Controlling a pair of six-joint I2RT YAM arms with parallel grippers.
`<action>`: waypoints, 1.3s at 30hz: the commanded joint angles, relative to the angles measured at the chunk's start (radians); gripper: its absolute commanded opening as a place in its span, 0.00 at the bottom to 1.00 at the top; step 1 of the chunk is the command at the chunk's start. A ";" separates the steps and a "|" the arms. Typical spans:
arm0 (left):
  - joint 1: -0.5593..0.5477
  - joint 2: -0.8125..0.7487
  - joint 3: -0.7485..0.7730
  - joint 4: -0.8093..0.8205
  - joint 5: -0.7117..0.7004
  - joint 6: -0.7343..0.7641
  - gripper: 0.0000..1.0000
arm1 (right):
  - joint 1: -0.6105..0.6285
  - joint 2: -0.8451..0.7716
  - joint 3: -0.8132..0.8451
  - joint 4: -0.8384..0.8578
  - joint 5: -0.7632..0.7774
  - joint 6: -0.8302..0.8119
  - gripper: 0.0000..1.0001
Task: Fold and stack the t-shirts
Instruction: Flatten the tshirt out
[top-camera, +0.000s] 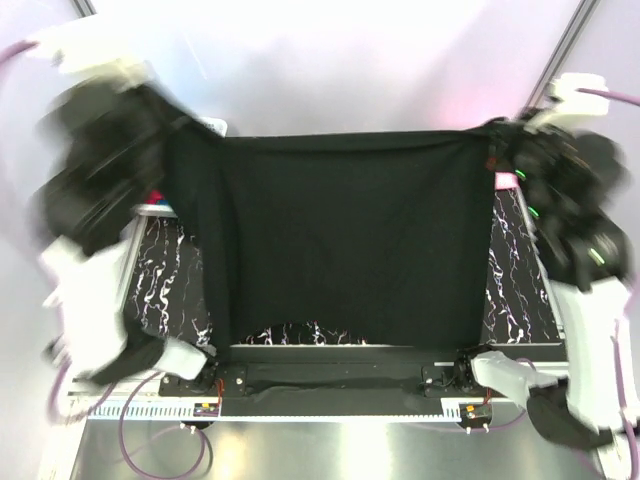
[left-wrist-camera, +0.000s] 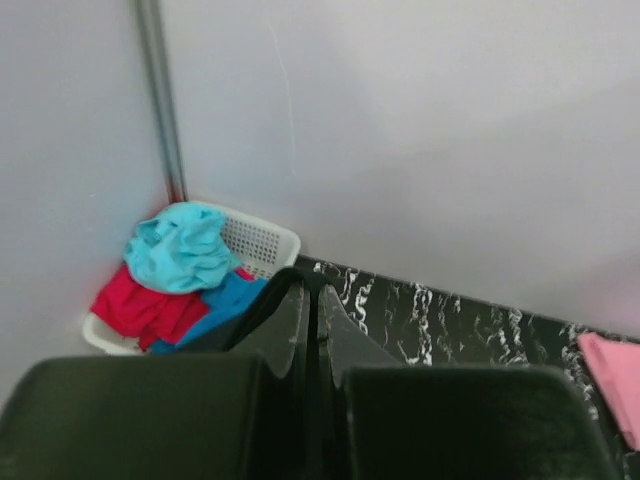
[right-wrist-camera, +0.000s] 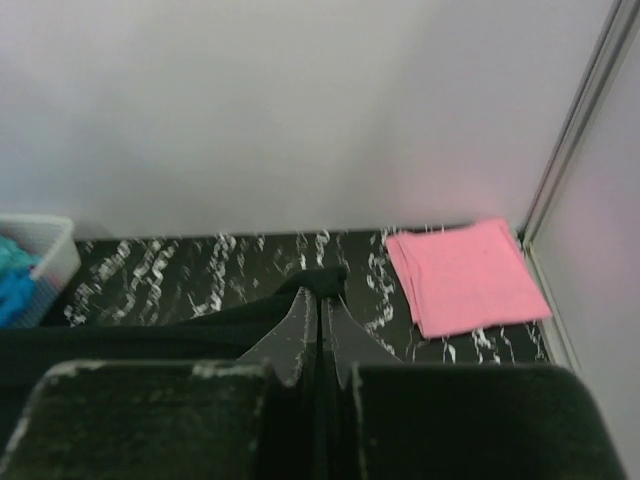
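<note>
Obs: black tee (top-camera: 340, 240) hangs spread like a curtain over surface (right-wrist-camera: 160, 270) ctr. L claw (left-wrist-camera: 312, 300) pinches its 10 o'clock corner, R claw (right-wrist-camera: 320, 300) its 2 o'clock corner, both pressed tight on cloth. Pink tee (right-wrist-camera: 465, 275) lies folded flat at 2 o'clock. Basket (left-wrist-camera: 265, 240) at 10 o'clock holds teal tee (left-wrist-camera: 180, 250), red tee (left-wrist-camera: 140, 305), blue tee (left-wrist-camera: 225, 305), all crumpled.

layout: large t-shirt (top-camera: 340, 240) spans mid tabletop (top-camera: 515, 290) left to right, stretched between both arms. basket (left-wrist-camera: 262, 240) at far-left corner (loose t-shirts (left-wrist-camera: 180, 250) piled in it). folded t-shirt (right-wrist-camera: 465, 275) flat on tabletop at far-right corner.
</note>
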 joint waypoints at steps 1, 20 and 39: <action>0.047 0.310 0.045 -0.065 0.072 -0.054 0.00 | -0.010 0.160 -0.123 0.120 0.089 0.028 0.00; 0.356 1.028 0.087 0.157 0.328 -0.307 0.00 | -0.181 1.361 0.568 0.044 0.024 0.219 0.00; 0.334 1.036 -0.034 0.375 0.381 -0.269 0.99 | -0.188 1.489 0.686 -0.024 -0.114 0.218 0.61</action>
